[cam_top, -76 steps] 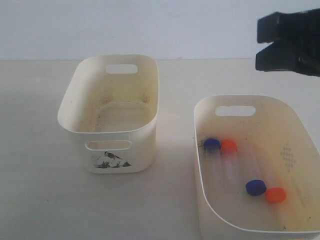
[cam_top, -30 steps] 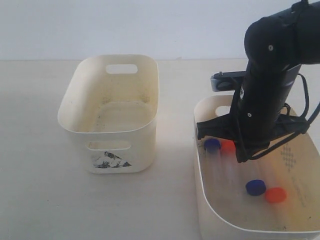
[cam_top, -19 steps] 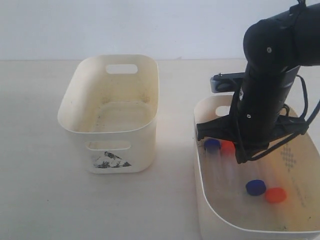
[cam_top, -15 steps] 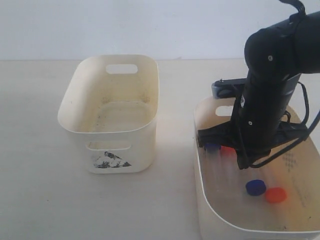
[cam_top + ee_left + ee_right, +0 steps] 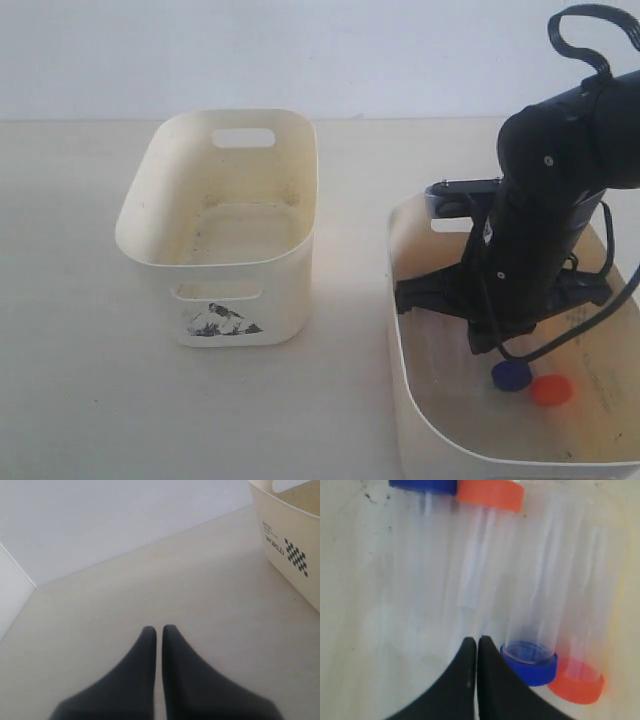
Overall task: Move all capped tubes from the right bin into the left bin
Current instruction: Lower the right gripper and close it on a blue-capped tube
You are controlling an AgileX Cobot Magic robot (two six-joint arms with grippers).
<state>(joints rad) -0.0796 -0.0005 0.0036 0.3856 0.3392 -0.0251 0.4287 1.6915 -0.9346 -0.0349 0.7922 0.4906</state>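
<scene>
The capped tubes lie on the floor of the right bin (image 5: 408,400). In the right wrist view, one blue-capped tube (image 5: 530,662) and one orange-capped tube (image 5: 576,684) lie close by, and a blue cap (image 5: 422,484) and an orange cap (image 5: 490,492) lie farther off. My right gripper (image 5: 477,642) is shut with nothing in it, its tips just beside the near blue cap, low over the floor. The exterior view shows only a blue cap (image 5: 512,375) and an orange cap (image 5: 551,390); my right arm (image 5: 535,250) hides the other two. The left bin (image 5: 150,240) holds no tubes. My left gripper (image 5: 159,630) is shut over bare table.
The left bin carries a dark sticker (image 5: 220,320) under its front slot. A gap of bare table separates the two bins. In the left wrist view a cream bin wall (image 5: 292,555) printed with a checker mark stands off to one side; I cannot tell which bin it is.
My right arm came in from the upper right and sank into the right bin, now covering the far blue and orange caps. The tubes and the left bin have not moved.
</scene>
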